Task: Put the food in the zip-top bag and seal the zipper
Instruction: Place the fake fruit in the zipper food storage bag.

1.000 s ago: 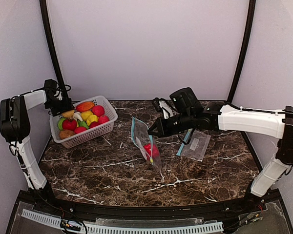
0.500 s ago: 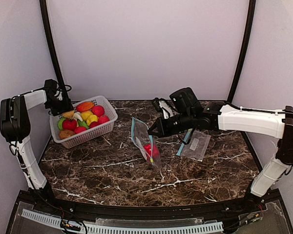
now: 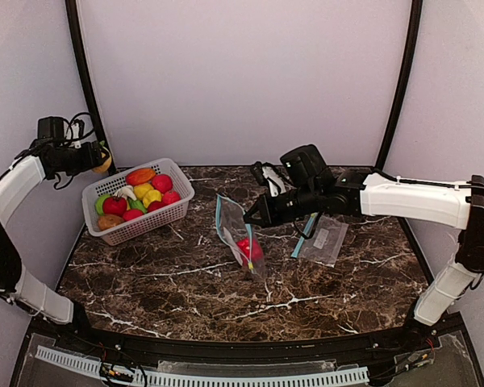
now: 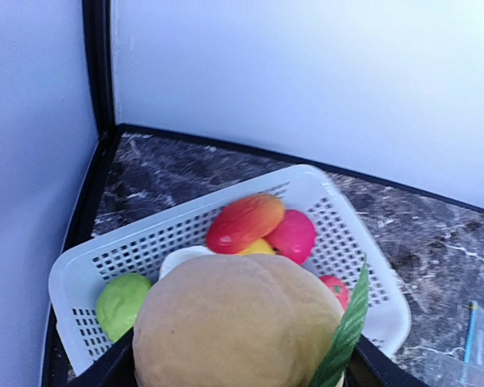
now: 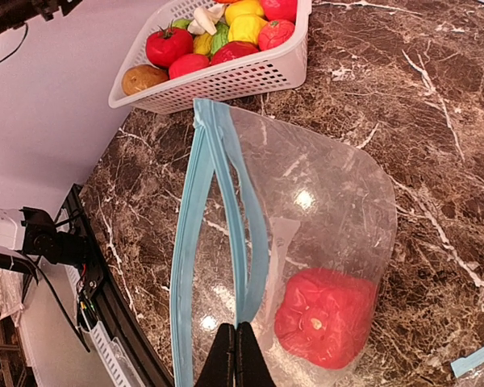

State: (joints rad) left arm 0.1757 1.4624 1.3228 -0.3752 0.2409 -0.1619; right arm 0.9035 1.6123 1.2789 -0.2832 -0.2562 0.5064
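My left gripper [image 3: 101, 159] is raised above and left of the white lattice basket [image 3: 137, 230], shut on a tan round toy fruit with a green leaf [image 4: 234, 322]. In the left wrist view the fruit fills the jaws, with the basket [image 4: 363, 266] below. The basket holds several toy foods in red, yellow, orange, green and brown [image 3: 141, 197]. My right gripper [image 3: 250, 218] is shut on the blue zipper edge of the clear zip-top bag [image 3: 235, 234], holding its mouth open; the fingertips [image 5: 235, 355] pinch the strip. A red toy pepper [image 5: 327, 316] lies inside the bag.
A second flat clear bag [image 3: 324, 239] with a blue strip lies on the marble table right of the right gripper. The basket stands at the back left near the wall and a black frame post [image 3: 85, 72]. Pale walls surround the table.
My left arm has lifted out of the basket and swung up and to the left, carrying the tan fruit. The right gripper and the bag have not moved.
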